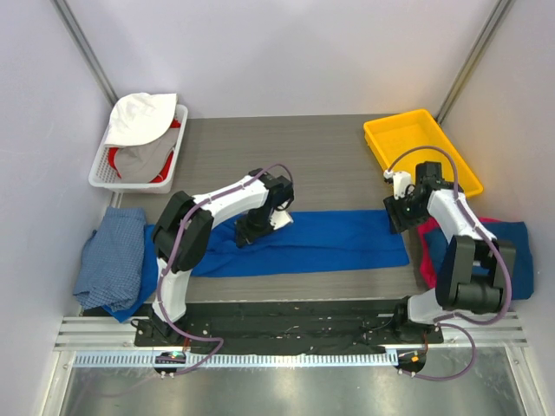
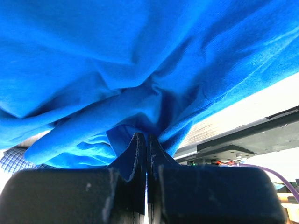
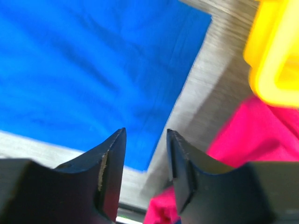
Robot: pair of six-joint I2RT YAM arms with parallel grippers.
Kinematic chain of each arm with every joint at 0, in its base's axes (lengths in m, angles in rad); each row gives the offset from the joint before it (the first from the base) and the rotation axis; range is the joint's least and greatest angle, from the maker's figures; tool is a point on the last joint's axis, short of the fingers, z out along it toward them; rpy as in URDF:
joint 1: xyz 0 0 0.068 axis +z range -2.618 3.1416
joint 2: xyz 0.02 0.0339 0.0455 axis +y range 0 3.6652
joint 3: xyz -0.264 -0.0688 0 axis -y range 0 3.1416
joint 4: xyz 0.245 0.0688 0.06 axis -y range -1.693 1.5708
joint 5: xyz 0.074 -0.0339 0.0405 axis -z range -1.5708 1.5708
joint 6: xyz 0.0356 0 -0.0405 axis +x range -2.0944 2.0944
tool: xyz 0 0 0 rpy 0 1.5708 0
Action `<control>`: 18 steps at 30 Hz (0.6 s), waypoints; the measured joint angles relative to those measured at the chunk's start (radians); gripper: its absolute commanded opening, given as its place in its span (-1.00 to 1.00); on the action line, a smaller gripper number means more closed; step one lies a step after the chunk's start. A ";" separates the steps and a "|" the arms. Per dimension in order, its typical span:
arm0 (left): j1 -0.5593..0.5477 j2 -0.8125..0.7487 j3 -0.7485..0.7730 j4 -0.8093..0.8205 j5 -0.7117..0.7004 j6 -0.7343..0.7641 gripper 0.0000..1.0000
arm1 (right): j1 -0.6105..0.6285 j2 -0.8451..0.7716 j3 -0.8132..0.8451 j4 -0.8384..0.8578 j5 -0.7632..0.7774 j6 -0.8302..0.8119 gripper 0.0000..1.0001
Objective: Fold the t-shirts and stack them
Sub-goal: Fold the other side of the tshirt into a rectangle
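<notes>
A royal blue t-shirt (image 1: pixel 321 243) lies folded into a long strip across the table; its print is hidden. My left gripper (image 1: pixel 256 229) is shut on a bunched fold near the strip's left part; the left wrist view shows the jaws (image 2: pixel 146 138) closed on blue cloth (image 2: pixel 140 70). My right gripper (image 1: pixel 397 217) is open and empty just above the strip's right end; in the right wrist view (image 3: pixel 146 135) it hovers over the shirt's corner (image 3: pixel 93 70) and bare table. A magenta pink shirt (image 1: pixel 428 251) and a plain blue shirt (image 1: pixel 513 251) lie at the right edge.
A yellow tray (image 1: pixel 425 147) stands at the back right and shows in the right wrist view (image 3: pixel 275 51). A white basket (image 1: pixel 139 147) with white and grey-red clothes stands at the back left. A blue checked cloth (image 1: pixel 111 260) lies at the left edge.
</notes>
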 measured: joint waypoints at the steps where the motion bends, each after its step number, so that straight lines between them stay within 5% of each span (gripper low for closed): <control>1: 0.000 0.000 -0.005 0.002 0.002 -0.001 -1.00 | 0.000 0.034 0.000 0.018 -0.003 0.003 -0.02; 14: 0.000 -0.058 -0.045 0.011 0.006 -0.024 -0.94 | 0.000 0.221 0.101 0.118 -0.021 0.038 -0.01; 15: 0.000 -0.064 -0.045 0.010 0.006 -0.024 -0.70 | 0.000 0.224 0.103 0.121 -0.021 0.039 0.00; 18: 0.000 -0.080 -0.044 0.007 0.006 -0.027 -0.57 | 0.000 0.229 0.103 0.126 -0.021 0.042 -0.01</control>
